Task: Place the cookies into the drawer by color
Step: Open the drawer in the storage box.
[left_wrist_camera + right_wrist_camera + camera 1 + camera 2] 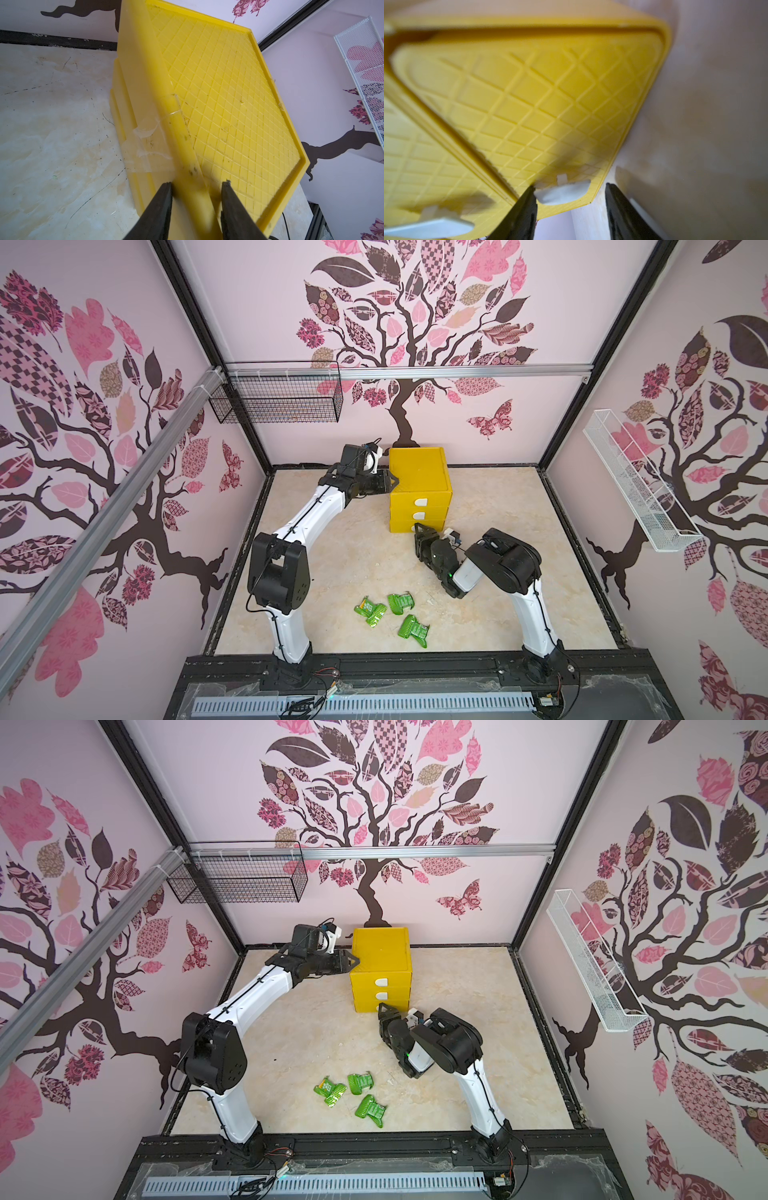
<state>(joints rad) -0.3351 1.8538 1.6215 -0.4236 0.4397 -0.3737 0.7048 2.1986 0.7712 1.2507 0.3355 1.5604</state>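
Three green cookies [370, 610] [401, 601] [413, 630] lie on the floor in front, between the arm bases, and show in both top views [360, 1081]. The yellow drawer [419, 477] [380, 952] stands at the back with its three fronts pushed in. My left gripper [392, 481] [196, 184] is part open around the chest's upper left rim [187, 145]. My right gripper [419, 529] [570, 185] is low at the bottom front. Its jaws are open around the white tab handle [562, 194]: one finger touches the tab, the other stands apart from it.
A black wire basket [282, 400] hangs on the back wall at the left. A white wire basket [640, 485] hangs on the right wall. Black frame rails border the marble floor [353, 556], which lies bare between the chest and the cookies.
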